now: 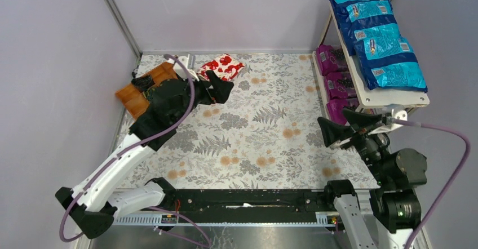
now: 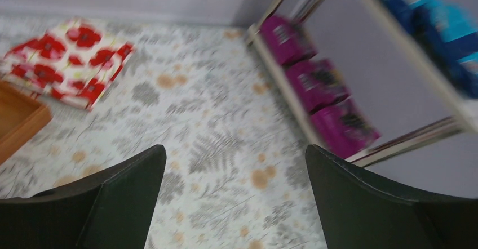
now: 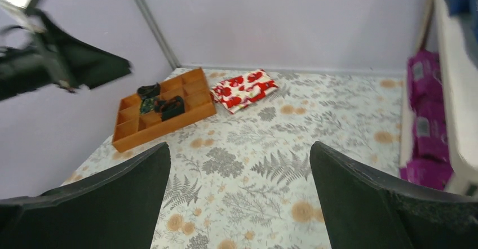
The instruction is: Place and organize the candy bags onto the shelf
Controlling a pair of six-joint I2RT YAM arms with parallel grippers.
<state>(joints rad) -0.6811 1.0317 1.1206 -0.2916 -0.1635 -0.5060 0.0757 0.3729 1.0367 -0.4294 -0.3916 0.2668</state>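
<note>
All candy bags that the views show are already on the shelf [image 1: 394,98]. The blue bags [image 1: 377,40] lie in a row on its top board, each one partly over the next. The purple bags [image 1: 338,83] lie in a row on its lower board, under the blue ones. On the desk [image 1: 265,142], well apart from the shelf, I see only a red flower packet [image 1: 222,66] and a wooden tray [image 1: 141,91], and these do not belong to the job. The left arm [image 1: 163,108] reaches to that side of the desk far from the shelf, just beside the packet. Its jaws stand wide apart and hold nothing. The right arm [image 1: 394,167] is near the front end of the shelf, and its jaws are also wide apart and empty. I judge that the placing step is done, or almost, and that the step in hand is the ordering. The next move, if one is needed, calls for the right arm, which is nearer, to straighten the overlapping blue bags gently, without pushing the thin-legged shelf. I cannot tell if more bags wait outside the views.
</note>
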